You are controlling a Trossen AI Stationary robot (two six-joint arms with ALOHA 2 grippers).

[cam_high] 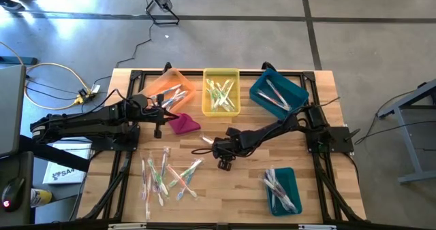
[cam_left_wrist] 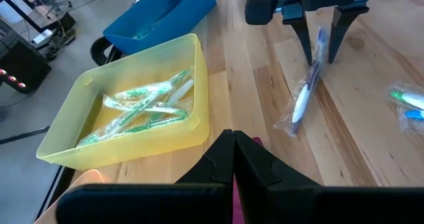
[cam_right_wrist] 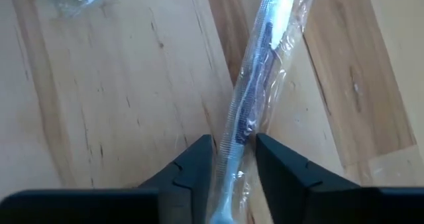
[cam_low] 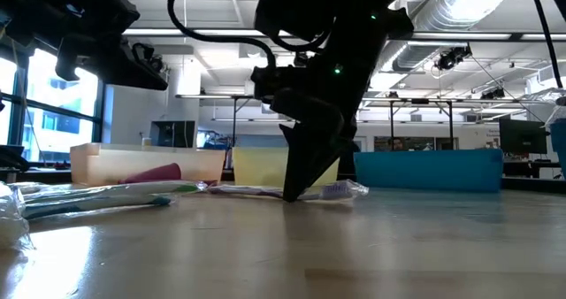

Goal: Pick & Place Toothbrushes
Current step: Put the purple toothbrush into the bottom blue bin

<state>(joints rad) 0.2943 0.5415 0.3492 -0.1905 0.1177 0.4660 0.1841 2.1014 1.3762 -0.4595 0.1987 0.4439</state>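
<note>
Mid-table, a wrapped toothbrush point(cam_right_wrist: 255, 111) lies flat between the right gripper's point(cam_right_wrist: 233, 164) narrowly parted fingers point(cam_right_wrist: 192, 161), not yet clamped. Left gripper point(cam_left_wrist: 233, 151) closed, empty. Printed letters on a white floor box.

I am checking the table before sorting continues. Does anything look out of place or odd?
One thing: a magenta cloth lump lies on the table beside the orange bin, among the wrapped toothbrushes. It is no toothbrush and sits in no bin. Nothing looks spilled or broken.
</note>
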